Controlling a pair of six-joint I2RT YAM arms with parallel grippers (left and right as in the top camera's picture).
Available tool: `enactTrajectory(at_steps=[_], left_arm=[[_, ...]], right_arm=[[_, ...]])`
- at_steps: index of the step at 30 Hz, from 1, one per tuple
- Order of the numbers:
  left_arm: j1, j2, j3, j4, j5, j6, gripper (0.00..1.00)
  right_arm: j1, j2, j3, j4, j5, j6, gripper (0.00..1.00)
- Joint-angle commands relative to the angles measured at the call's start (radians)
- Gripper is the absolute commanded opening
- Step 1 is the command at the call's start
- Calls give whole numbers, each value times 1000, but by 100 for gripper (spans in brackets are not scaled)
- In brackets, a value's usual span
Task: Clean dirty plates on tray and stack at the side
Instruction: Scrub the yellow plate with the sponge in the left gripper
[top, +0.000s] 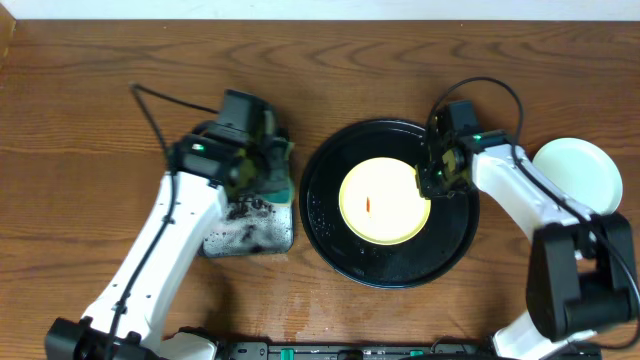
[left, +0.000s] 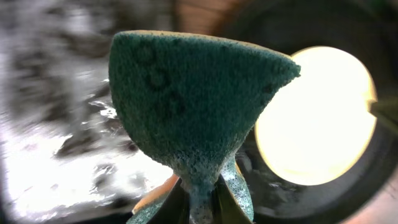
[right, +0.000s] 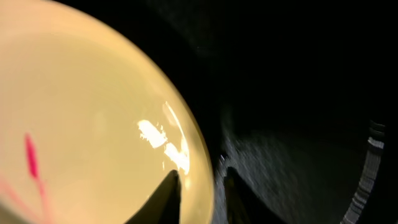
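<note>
The left gripper (left: 200, 200) is clenched on a squashed green scouring sponge (left: 193, 106) over the wet rectangular tray (top: 250, 232), while the right gripper (right: 199, 186) straddles the rim of the red-smeared pale yellow round plate (top: 380, 200) lying in the large round black tray (top: 330, 235), though I cannot tell whether it is clamped tight.

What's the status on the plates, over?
Left gripper shut on sponge. Right gripper open, straddling rim of yellow plate on tray. Red smear on plate. Nothing blocking.

Rough, porous sponge (left: 193, 106) is held in the left tool (left: 200, 200); glossy plate (right: 87, 112) is seen at the right tool (right: 199, 193).
</note>
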Motion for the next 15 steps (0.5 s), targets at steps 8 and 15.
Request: enactTrajectory(at_steps=[8, 15], left_arm=[[-236, 123, 11, 177, 43, -222, 7], [-315, 285, 11, 352, 175, -330, 8]], right_arm=[[0, 106, -8, 32, -57, -8, 1], [0, 106, -8, 29, -56, -5, 1]])
